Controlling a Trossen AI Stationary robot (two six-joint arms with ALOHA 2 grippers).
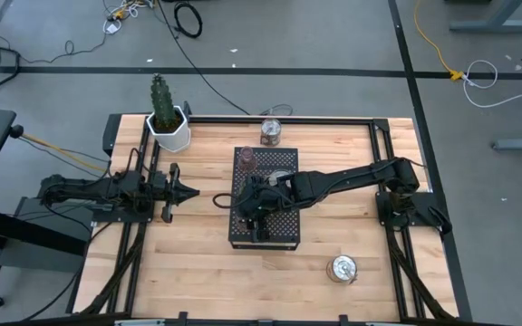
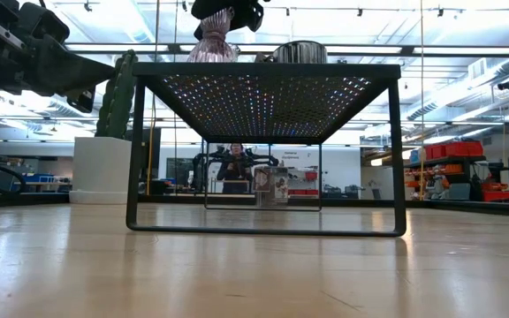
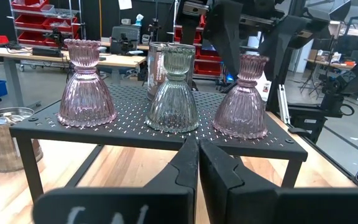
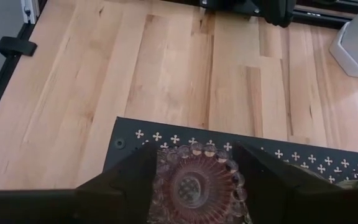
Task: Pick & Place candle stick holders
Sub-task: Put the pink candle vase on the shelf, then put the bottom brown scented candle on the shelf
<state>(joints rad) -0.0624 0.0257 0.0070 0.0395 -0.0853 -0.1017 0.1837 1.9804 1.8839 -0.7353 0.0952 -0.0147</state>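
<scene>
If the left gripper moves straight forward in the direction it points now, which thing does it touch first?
Probably the black perforated stand. The left gripper, shut, points right at its left edge; in its wrist view the edge lies straight ahead, with the green holder behind. Its height is unclear.

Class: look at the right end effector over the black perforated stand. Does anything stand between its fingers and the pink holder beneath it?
Nothing visible does. The right end effector straddles the pink holder on the black stand, one finger either side of its rim; the green holder stands alongside.
</scene>
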